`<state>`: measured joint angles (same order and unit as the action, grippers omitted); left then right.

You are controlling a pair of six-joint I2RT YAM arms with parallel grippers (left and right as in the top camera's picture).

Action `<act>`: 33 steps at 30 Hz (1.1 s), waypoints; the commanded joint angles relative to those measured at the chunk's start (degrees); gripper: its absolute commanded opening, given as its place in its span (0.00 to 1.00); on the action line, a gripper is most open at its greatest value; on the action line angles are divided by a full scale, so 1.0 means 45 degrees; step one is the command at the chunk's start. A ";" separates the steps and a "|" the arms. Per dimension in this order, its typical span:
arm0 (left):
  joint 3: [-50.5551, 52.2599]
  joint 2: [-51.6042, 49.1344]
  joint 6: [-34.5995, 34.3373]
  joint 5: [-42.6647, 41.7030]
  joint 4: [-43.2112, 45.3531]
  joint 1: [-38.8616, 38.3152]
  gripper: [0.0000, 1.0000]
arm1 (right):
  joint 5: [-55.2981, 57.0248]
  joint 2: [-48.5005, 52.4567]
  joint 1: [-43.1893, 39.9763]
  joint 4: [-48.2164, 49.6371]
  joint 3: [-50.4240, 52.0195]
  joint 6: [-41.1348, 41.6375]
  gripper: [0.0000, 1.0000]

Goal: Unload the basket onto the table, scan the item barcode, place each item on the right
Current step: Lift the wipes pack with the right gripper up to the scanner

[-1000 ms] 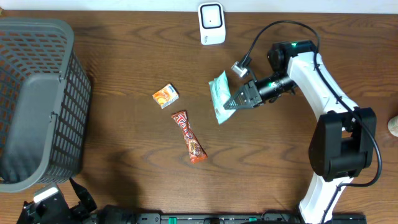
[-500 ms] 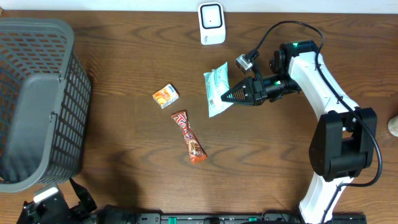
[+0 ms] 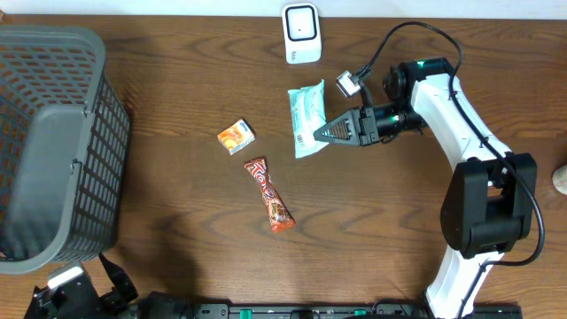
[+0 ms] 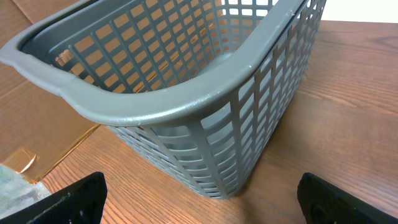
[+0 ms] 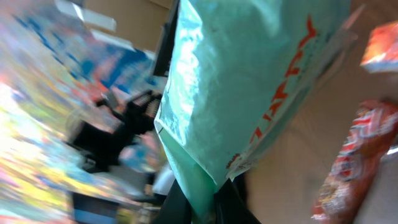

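A pale green packet [image 3: 307,117] hangs in the air right of centre, pinched at its lower corner by my right gripper [image 3: 322,134], which is shut on it. A white barcode patch shows near the packet's lower end. The white scanner [image 3: 301,34] stands at the table's back edge, a short way beyond the packet. In the right wrist view the green packet [image 5: 249,81] fills the frame above the closed right gripper [image 5: 202,200]. My left gripper [image 4: 202,205] is open at the near left, facing the grey basket [image 4: 186,93], with nothing between its fingers.
A small orange box [image 3: 236,136] and a red-orange candy bar [image 3: 269,195] lie on the wooden table left of the packet. The grey basket [image 3: 53,142] takes up the far left. The right arm's cable loops near the scanner.
The right gripper has carried the green packet up the table toward the scanner and turned it more upright. The left gripper has not moved.
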<state>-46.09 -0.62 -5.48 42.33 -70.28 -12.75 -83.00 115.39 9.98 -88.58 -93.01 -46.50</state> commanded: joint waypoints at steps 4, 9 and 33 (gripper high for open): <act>-0.0010 0.0102 0.0165 0.0068 -0.0010 0.0044 0.98 | 0.2540 -0.0010 0.0568 0.3517 -0.0141 0.3531 0.01; -0.0010 0.0102 0.0165 0.0063 -0.0010 0.0044 0.98 | 0.6237 -0.0010 0.1666 0.6305 -0.0665 0.5897 0.01; -0.0010 0.0102 0.0165 0.0063 -0.0010 0.0044 0.98 | 1.7486 0.0437 0.2793 1.6674 -0.1739 0.5357 0.01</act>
<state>-46.09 -0.62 -5.48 42.33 -70.30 -12.75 -10.59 115.55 22.46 -16.47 -99.68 -20.10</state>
